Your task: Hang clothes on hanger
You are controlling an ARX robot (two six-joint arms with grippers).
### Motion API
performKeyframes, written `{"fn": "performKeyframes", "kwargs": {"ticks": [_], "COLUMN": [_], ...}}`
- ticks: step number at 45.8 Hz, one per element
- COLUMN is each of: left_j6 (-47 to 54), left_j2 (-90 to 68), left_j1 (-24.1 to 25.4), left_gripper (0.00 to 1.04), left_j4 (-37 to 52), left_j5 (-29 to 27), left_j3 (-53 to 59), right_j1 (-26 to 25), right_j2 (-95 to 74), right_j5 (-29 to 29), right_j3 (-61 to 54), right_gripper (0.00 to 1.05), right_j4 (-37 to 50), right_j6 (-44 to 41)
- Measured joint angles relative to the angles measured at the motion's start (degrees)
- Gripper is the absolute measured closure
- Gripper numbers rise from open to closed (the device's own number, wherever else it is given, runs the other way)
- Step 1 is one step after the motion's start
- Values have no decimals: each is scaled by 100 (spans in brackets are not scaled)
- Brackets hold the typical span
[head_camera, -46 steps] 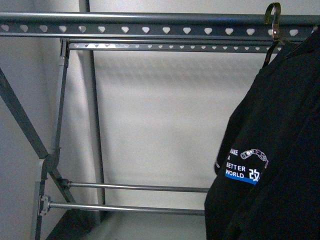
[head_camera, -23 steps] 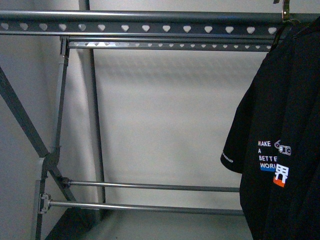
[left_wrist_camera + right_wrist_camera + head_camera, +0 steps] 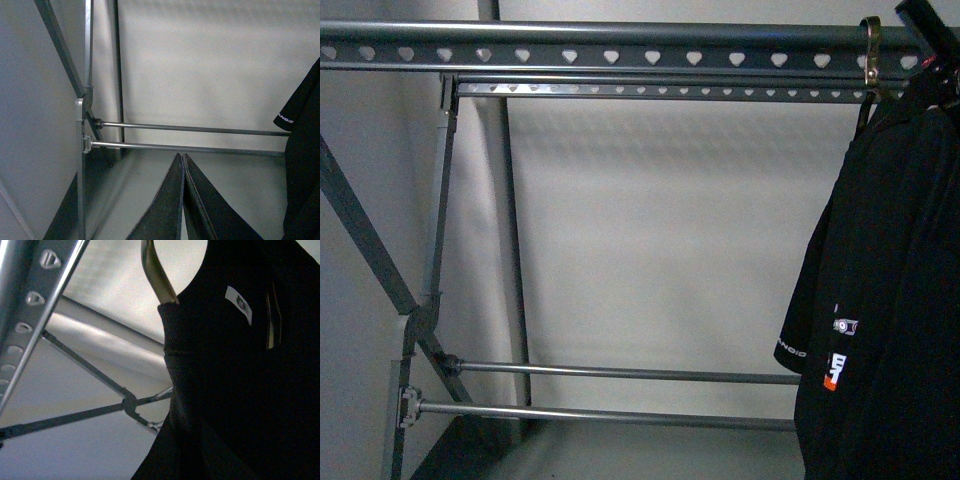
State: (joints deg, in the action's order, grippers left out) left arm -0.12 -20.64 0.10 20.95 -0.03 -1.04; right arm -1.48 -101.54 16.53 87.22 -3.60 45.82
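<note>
The black T-shirt (image 3: 895,300) hangs at the far right of the front view, turned edge-on, its print partly showing near the sleeve. A brass hook (image 3: 871,55) at its collar sits over the grey rack's top rail (image 3: 610,45) with the heart-shaped holes. A dark arm part shows at the top right corner above the shirt. In the right wrist view the shirt (image 3: 240,380) fills the right part of the picture, behind my right gripper's dim fingers, which are shut on it; the brass hook (image 3: 157,275) rises from the collar beside the rail (image 3: 25,310). My left gripper (image 3: 183,156) is shut and empty, low before the rack's lower bars (image 3: 190,129).
The rack's slanted side strut (image 3: 370,250) and upright post (image 3: 505,230) stand at the left. Two lower cross bars (image 3: 620,375) run across near the floor. A white wall lies behind. The shirt's sleeve (image 3: 300,110) shows in the left wrist view.
The shirt has swung and turned edge-on toward the right, so its print has narrowed. The brass hook has come down from the top edge onto the top rail.
</note>
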Motion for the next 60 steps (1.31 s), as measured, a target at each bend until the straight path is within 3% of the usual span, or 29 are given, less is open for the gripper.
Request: {"fn": "performKeyframes", "kwargs": {"ticks": [11,19,24,25,27,29,32,38,48,54,57,60], "left_j6": [0,0,0,0,0,2,0,2,0,2,2,0], "left_j2": [442,839,990,1029,1303,1606,1967,2039,2039,2039,2039,2039], "left_j1": [0,0,0,0,0,0,-2,-2,-2,-2,-2,-2], "left_gripper": [101,101,101,101,101,101,101,101,101,101,101,101], "left_j4": [-444,-841,-992,-1025,-1373,-1786,-2046,-2072,-2072,-2072,-2072,-2072], "left_j5": [0,-2,0,0,-7,20,-15,4,-2,0,0,2], "left_j3": [0,0,0,0,0,-2,-2,-2,-2,-2,-2,0], "right_j1": [516,1191,1709,1947,2566,2951,3128,2389,1552,1095,614,289], "right_j2": [654,3200,4734,5200,6260,6883,8017,8861,9300,9512,9608,9665], "right_j5": [-671,-2704,-3320,-3567,-4301,-4686,-4498,-3792,-2955,-2568,-1880,-1716], "right_j3": [-1379,-3609,-4830,-5156,-5521,-5807,-6570,-7355,-7755,-8021,-8089,-8137], "right_gripper": [62,22,5,7,17,23,37,65,101,102,102,102], "right_j4": [1493,3213,3587,3449,2074,1309,409,256,260,262,260,262], "right_j6": [-1049,-3182,-4168,-4376,-4474,-4494,-4542,-4553,-4559,-4575,-4575,-4575]}}
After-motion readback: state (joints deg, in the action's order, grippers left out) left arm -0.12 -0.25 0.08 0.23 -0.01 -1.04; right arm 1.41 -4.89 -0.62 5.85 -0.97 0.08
